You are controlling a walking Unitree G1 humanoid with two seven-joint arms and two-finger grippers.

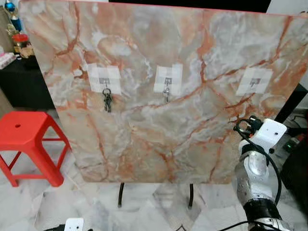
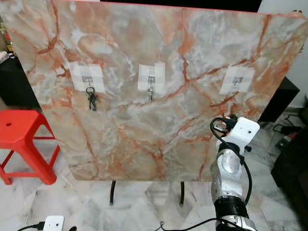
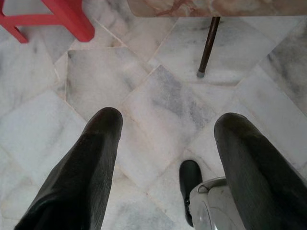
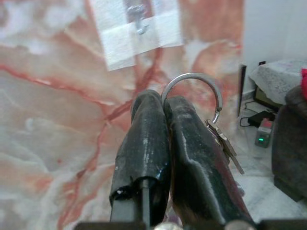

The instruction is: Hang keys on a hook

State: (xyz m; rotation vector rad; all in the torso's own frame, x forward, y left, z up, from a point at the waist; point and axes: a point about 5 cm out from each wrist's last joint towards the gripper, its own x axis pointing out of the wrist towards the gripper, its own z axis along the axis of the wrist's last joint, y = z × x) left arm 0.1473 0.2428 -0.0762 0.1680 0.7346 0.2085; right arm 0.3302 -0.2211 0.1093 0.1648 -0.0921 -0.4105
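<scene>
Nearest, left gripper [image 3: 163, 143] hangs low w/ fingers spread apart over the marble floor [image 3: 158, 96], nothing between them. Right gripper [image 4: 164, 103] is raised in front of the marble board [image 1: 159, 91], fingers pressed together, pinching a key ring [image 4: 194, 79]; keys [image 4: 225, 146] dangle off the ring beside one finger. Its arm [image 1: 257, 173] stands by the board's lower right corner. Further back, the board rests upright on thin dark legs [image 1: 120, 195] and carries 3 taped hooks: left hook [image 1: 105, 84] w/ another set of keys [image 1: 107, 100] hanging on it, middle hook [image 1: 167, 86], right hook [image 1: 254, 81], which sits just ahead of the gripped ring. Red stool [image 1: 26, 139] stands left of the board.
</scene>
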